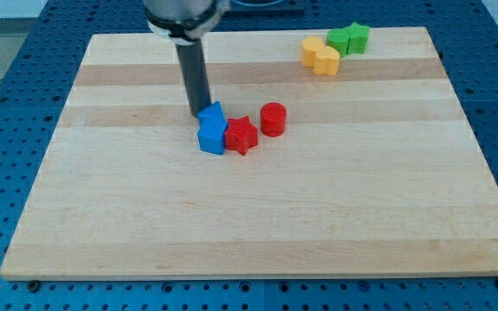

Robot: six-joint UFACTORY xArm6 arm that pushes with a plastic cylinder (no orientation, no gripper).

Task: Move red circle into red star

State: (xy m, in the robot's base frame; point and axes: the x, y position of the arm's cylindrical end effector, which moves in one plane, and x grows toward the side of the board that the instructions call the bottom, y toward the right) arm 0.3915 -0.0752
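The red circle stands near the middle of the wooden board. The red star lies just to its lower left, a small gap between them. Two blue blocks sit against the star's left side, one behind the other. My tip is at the upper left of the blue blocks, touching or nearly touching the rear one. It is left of the red star and well left of the red circle.
Two yellow blocks sit near the view's top right, touching each other. Two green blocks sit just to their upper right, near the board's top edge.
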